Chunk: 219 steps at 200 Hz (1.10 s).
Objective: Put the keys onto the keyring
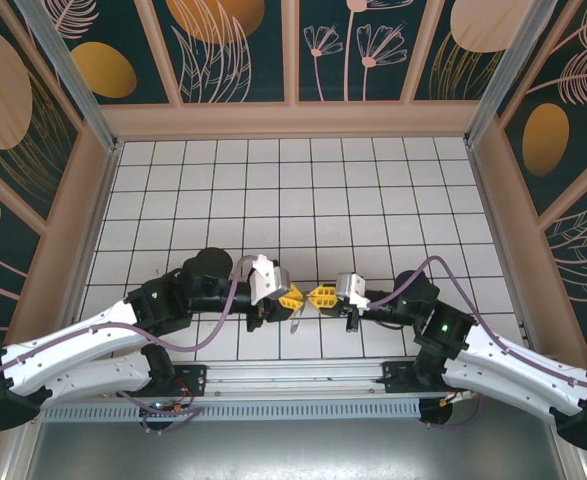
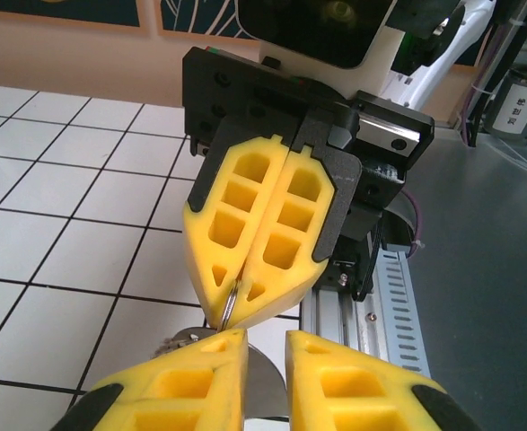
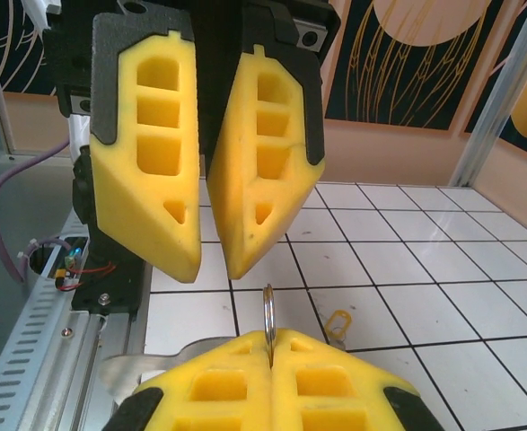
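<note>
Keyring upright in right claw

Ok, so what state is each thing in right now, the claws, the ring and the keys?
left claw: open, fingers slightly apart.
right claw: shut on the keyring.
keyring: upright, pinched edge-on by the right claw.
brass key: lying on the table, off the keyring.
silver key: beside the right claw; threaded or not, cannot tell.

Keyring shiny metal; claw pads matt (perhaps foam).
</note>
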{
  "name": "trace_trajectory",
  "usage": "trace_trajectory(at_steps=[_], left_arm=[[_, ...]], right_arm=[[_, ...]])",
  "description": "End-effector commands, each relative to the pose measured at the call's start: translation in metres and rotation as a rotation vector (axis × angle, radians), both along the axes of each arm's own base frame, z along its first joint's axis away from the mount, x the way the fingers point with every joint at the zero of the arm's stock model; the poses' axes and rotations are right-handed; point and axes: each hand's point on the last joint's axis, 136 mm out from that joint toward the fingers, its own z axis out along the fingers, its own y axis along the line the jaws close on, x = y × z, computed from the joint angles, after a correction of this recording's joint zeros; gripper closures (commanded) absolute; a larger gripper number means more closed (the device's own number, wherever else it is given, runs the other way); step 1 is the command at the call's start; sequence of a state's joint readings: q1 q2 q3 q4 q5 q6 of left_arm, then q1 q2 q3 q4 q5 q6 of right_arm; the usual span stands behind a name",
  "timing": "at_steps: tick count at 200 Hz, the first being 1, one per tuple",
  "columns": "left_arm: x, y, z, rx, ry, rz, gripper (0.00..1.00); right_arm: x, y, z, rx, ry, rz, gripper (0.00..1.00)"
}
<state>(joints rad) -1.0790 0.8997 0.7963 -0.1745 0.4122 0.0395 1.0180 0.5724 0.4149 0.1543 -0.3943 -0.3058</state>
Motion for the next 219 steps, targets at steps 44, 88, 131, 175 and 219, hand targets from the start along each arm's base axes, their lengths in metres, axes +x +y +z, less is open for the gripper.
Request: trace_trajectory(at_steps=[44, 88, 131, 175, 219], left_arm=[[0.003, -0.003, 0.012, -0.071, -0.032, 0.008, 0.81], [-0.006, -0.002, 0.018, -0.125, -0.025, -0.035, 0.79], [-0.012, -0.002, 0.018, -0.139, -0.018, -0.07, 0.78], [-0.013, -0.007, 0.02, -0.154, -0.027, -0.093, 0.77], [-0.014, -0.012, 0.024, -0.169, -0.034, -0.115, 0.76]], right_arm=[[-0.017, -0.003, 0.023, 0.136, -0.048, 0.071, 1.0], [-0.026, -0.013, 0.04, 0.319, -0.031, 0.099, 1.0], [-0.028, -0.019, 0.046, 0.398, -0.017, 0.106, 1.0], [-0.032, -0.018, 0.046, 0.413, -0.01, 0.133, 1.0], [-0.033, -0.017, 0.043, 0.421, 0.003, 0.149, 1.0]])
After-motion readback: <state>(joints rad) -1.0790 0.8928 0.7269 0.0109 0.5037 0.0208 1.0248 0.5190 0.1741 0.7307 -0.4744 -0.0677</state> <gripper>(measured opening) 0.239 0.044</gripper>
